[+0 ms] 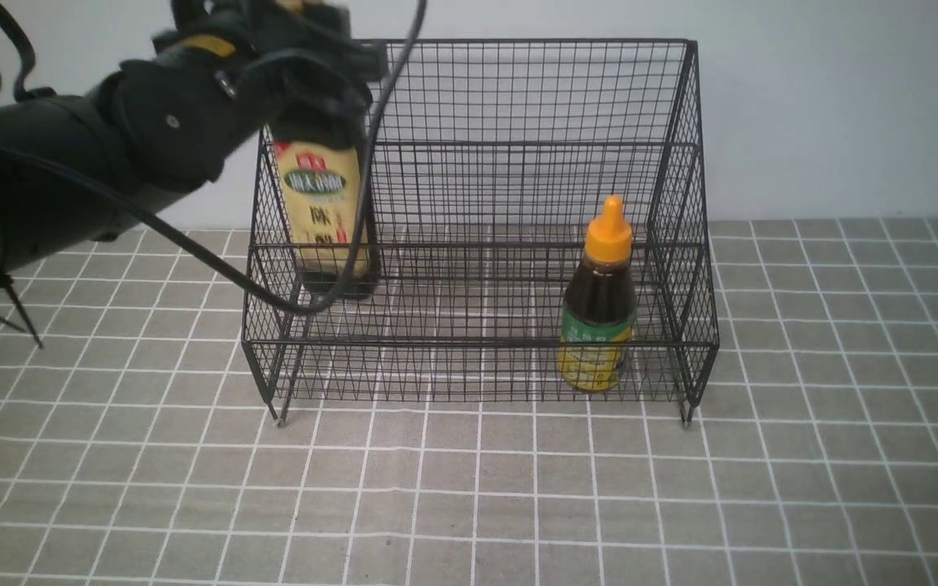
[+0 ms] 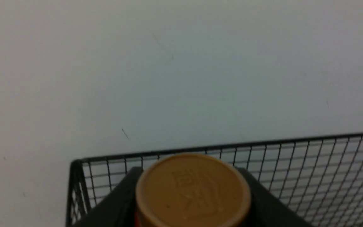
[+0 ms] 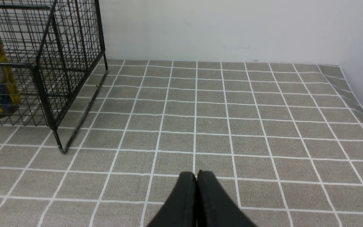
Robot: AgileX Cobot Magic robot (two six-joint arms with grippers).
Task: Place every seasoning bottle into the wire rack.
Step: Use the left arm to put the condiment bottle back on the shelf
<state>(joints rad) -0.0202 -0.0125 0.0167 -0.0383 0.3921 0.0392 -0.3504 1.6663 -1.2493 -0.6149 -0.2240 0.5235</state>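
Left claw (image 1: 316,94) seemingly pinching tall bottle (image 1: 314,220) behind cable (image 1: 361,212), inside wire rack (image 1: 518,146), right claw (image 3: 196,178) pressed together

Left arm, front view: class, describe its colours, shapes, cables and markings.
The left arm is matte black with bulky rounded segments, a small yellow band near the wrist and a pale screw. Loose black cables loop alongside it.
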